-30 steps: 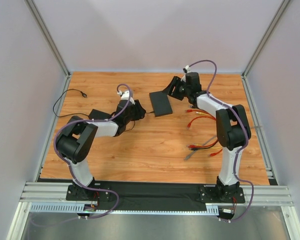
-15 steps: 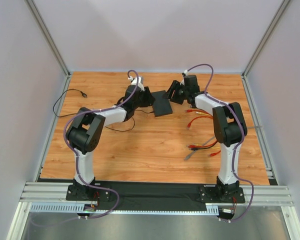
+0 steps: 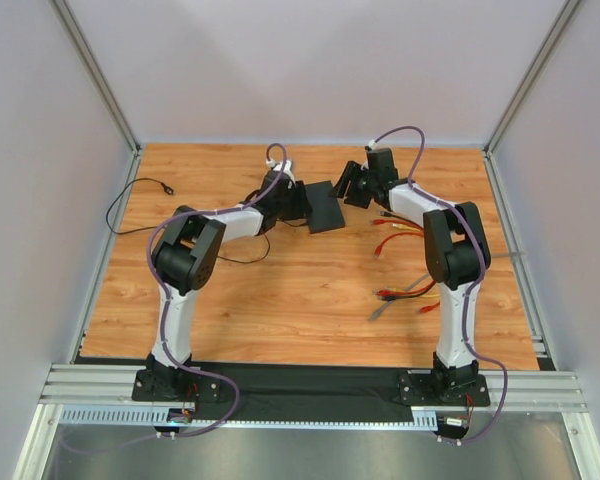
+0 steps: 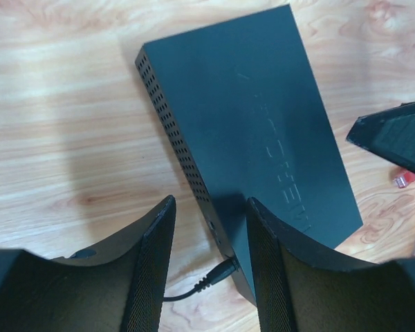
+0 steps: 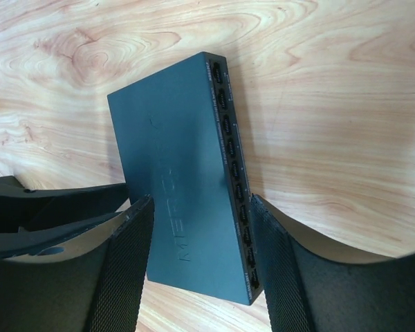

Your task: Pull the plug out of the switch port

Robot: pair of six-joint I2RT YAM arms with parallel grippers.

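The switch is a flat black box lying on the wooden table at the back middle. In the left wrist view the switch has a black plug with a thin black cable in its near side. My left gripper is open, its fingers either side of the plug and that corner of the switch. It sits at the switch's left edge in the top view. My right gripper is open, just off the switch's right edge, next to the socket row. It also shows in the top view.
Loose red, orange and grey network cables lie right of the switch, with more nearer the right arm. A thin black cable trails to the table's left edge. Grey walls stand on three sides of the table.
My left arm has shifted a little to the right at the switch's left edge. My right gripper has come down by the switch's right side.
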